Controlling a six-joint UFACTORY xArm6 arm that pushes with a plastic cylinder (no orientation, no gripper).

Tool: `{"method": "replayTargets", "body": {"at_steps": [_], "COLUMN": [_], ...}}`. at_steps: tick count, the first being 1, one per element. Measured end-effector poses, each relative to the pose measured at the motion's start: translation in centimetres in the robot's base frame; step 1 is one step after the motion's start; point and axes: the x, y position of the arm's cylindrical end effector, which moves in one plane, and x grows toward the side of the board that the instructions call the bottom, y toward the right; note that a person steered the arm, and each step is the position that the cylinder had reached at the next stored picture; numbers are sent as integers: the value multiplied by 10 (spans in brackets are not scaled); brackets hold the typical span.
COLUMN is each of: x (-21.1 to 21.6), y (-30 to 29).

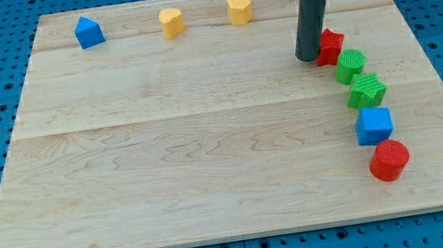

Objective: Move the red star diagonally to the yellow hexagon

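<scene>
The red star (331,44) sits at the view's right, touching the upper left of a green cylinder (350,65). My tip (308,58) stands right against the star's left side, the dark rod rising from it. The yellow hexagon (240,7) lies near the view's top, up and to the left of the star. A second yellow block (171,21) lies further left along the top.
A blue block (88,31) is at the top left. Below the green cylinder run a green star (366,90), a blue cube (374,125) and a red cylinder (389,159), down the right side of the wooden board (167,166).
</scene>
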Motion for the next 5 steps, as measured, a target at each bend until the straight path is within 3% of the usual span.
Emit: {"method": "replayTargets", "body": {"at_steps": [2, 4, 5], "x": [-9, -30, -67], "y": [40, 3, -2]}}
